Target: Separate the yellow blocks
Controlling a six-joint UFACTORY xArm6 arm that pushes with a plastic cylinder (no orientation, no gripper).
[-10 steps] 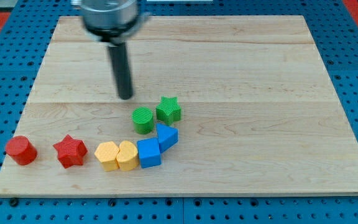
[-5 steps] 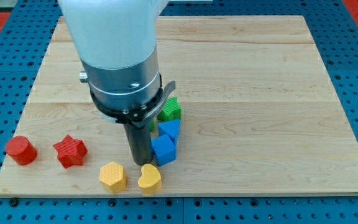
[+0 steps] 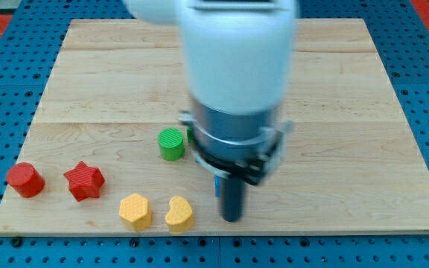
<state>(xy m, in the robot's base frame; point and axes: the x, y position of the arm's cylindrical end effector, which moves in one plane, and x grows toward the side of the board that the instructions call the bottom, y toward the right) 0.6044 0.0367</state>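
Observation:
Two yellow blocks lie near the view's bottom edge of the wooden board (image 3: 334,112): a yellow hexagon-like block (image 3: 135,210) and a yellow heart block (image 3: 179,214), with a narrow gap between them. My tip (image 3: 232,218) is down on the board to the right of the yellow heart, a short way apart from it. The arm's blurred body covers the middle of the board.
A green cylinder (image 3: 172,144) stands above the yellow blocks. A red cylinder (image 3: 25,179) and a red star (image 3: 85,182) lie at the view's left. A sliver of a blue block (image 3: 217,184) shows beside the rod; other blocks there are hidden.
The two yellow blocks, first touching each other and the blue block, were pushed down and apart. My tip has since moved from above the heart to its right.

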